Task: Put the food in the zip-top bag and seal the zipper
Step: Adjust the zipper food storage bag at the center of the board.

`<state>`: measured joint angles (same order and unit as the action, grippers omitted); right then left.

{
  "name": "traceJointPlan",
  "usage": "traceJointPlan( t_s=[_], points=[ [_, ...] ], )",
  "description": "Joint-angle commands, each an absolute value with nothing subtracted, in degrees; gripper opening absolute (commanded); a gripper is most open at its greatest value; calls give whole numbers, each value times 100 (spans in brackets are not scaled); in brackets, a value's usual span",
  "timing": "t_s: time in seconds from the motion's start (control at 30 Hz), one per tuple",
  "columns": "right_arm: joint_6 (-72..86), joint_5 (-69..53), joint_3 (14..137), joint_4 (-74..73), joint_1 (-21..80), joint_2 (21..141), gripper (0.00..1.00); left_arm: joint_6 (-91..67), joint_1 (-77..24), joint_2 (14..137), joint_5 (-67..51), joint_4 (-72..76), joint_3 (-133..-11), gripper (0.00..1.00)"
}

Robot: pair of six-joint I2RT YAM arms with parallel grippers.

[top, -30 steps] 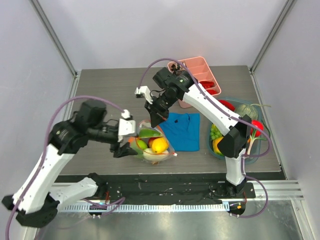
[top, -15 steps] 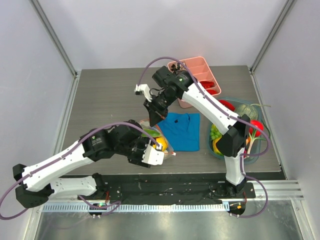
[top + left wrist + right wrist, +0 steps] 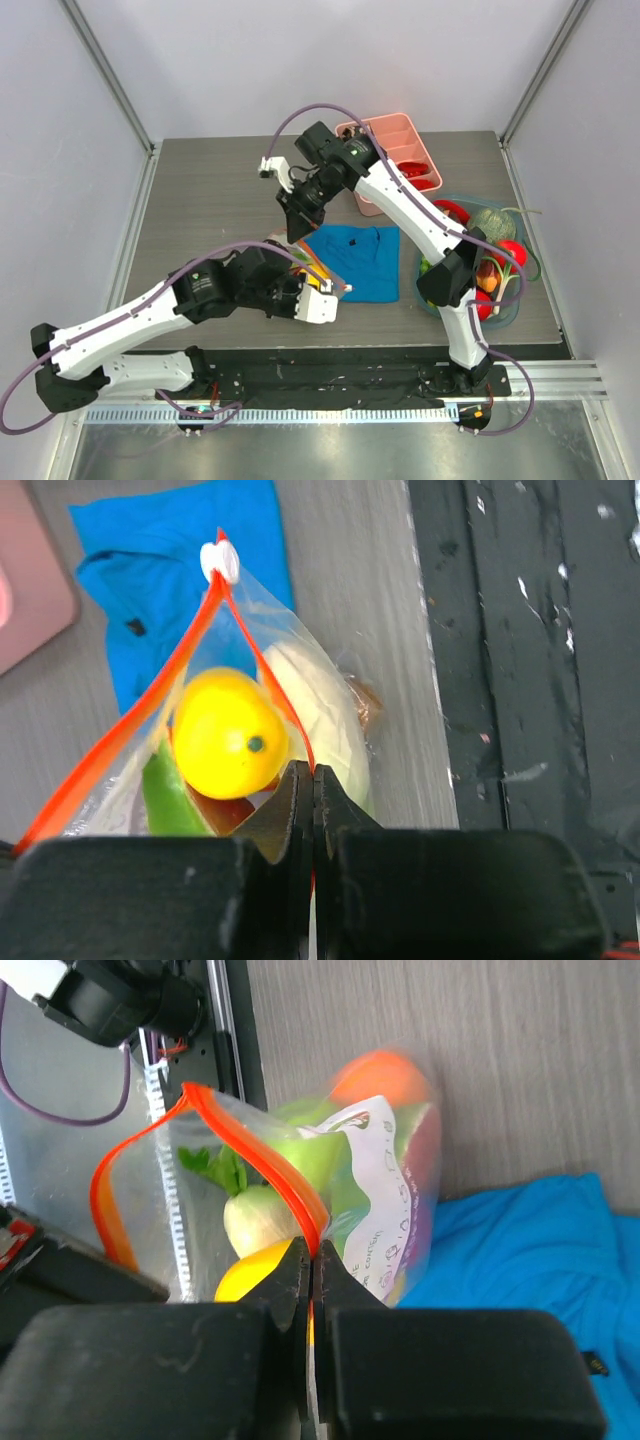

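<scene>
The zip-top bag lies between both arms, left of the blue cloth, with its mouth apart. Inside is the food: a yellow fruit, a white piece, a green piece, a white turnip and an orange piece. The orange-red zipper splits into two strips that meet at its white tip. My left gripper is shut on one strip near the bag's near side. My right gripper is shut on the zipper strip at the bag's far end.
A folded blue cloth lies right of the bag. A pink divided tray sits at the back. A bowl with more toy fruit stands at the right, by the right arm's base. A black rail runs along the near edge.
My left arm swung from the bag's left side round to its near side, and its jaws went from open to shut on the zipper strip. The right gripper drew back slightly, still gripping.
</scene>
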<state>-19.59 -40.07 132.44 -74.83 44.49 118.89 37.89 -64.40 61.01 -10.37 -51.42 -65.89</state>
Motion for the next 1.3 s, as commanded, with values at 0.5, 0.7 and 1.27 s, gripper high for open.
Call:
traceJointPlan(
  t_s=[0.5,0.7,1.27],
  points=[
    [-2425,-3630,13599,-6609,4667,11610,1,2137,-6451,5291,88,-3525,-6056,0],
    [-2426,-3428,13106,-6636,4658,11321,24,1556,-6311,4843,123,-2953,-5520,0],
    [-668,-2733,7660,-2103,2892,6542,100,1213,-5810,4289,26,-2356,-5195,0]
  ],
)
